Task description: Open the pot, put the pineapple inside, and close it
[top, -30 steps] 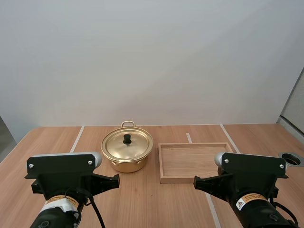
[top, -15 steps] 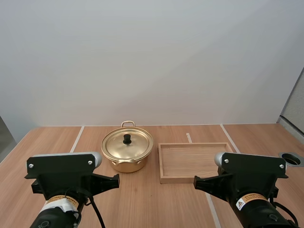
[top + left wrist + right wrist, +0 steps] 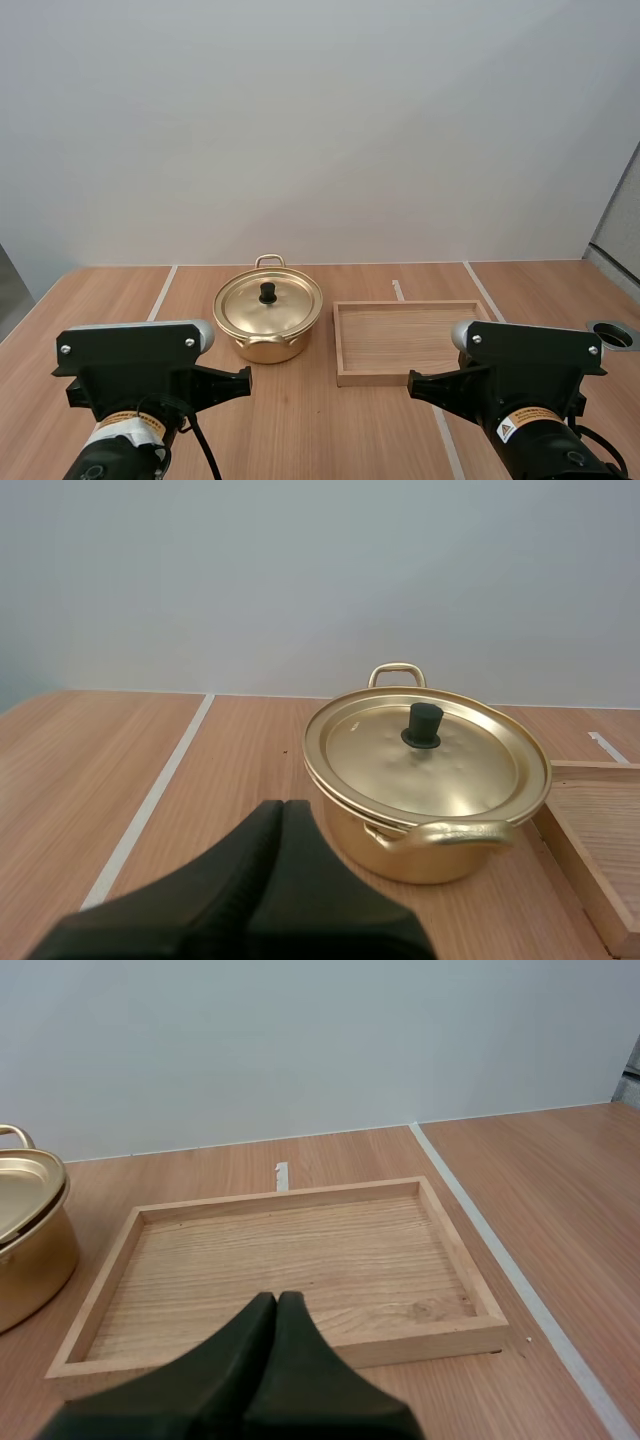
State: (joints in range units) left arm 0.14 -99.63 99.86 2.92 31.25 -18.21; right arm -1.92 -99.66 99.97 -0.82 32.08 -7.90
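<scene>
A golden pot stands on the wooden table left of centre, its lid on with a black knob. In the left wrist view the pot and its lid sit just ahead of my left gripper, whose fingers lie together as one dark wedge, short of the pot's near handle. My right gripper is also shut on nothing and points at the near rim of the wooden tray, with the pot off to one side.
The shallow wooden tray lies right of the pot, its bare floor showing. Pale tape lines cross the tabletop. A round black grommet sits near the table's right edge. Both arms' bodies stand at the near edge.
</scene>
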